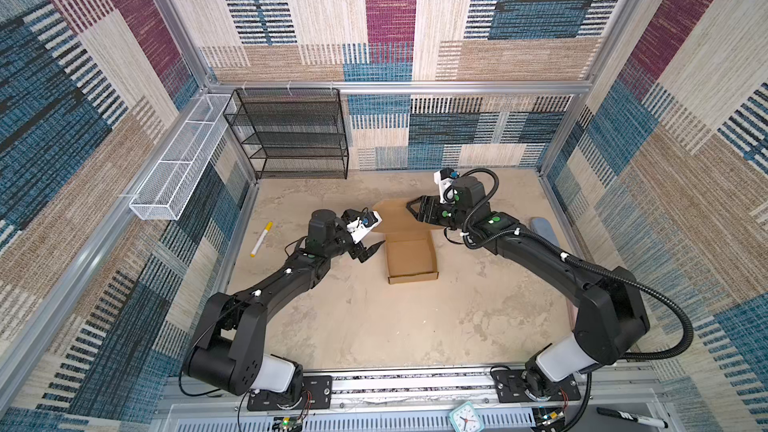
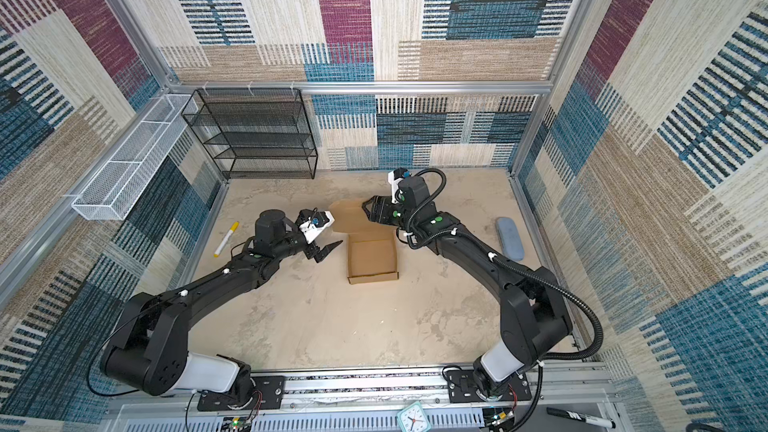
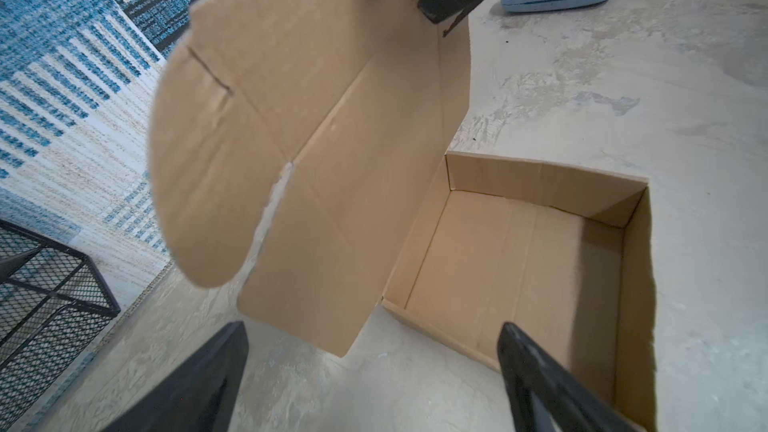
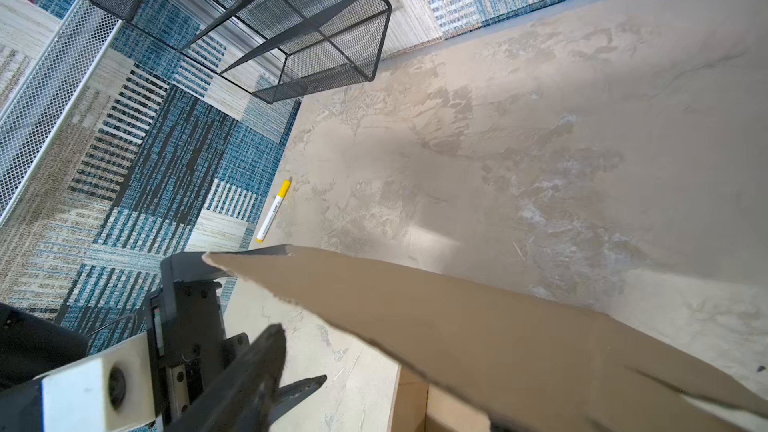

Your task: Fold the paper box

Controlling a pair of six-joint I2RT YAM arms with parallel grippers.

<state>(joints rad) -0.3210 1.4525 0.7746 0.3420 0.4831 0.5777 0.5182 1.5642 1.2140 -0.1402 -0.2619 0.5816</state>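
The paper box is a brown cardboard mailer with a shallow tray standing mid-table in both top views. Its lid is raised at the far side, side flaps spread. My right gripper is open at the lid's right edge, one finger against the cardboard. In the right wrist view the lid covers one finger; the other finger is bare. My left gripper hovers open just left of the tray, holding nothing; its fingertips frame the tray's near corner.
A yellow-capped marker lies by the left wall. A black mesh shelf stands at the back left, with a white mesh basket on the left rail. A blue glasses case lies at the right.
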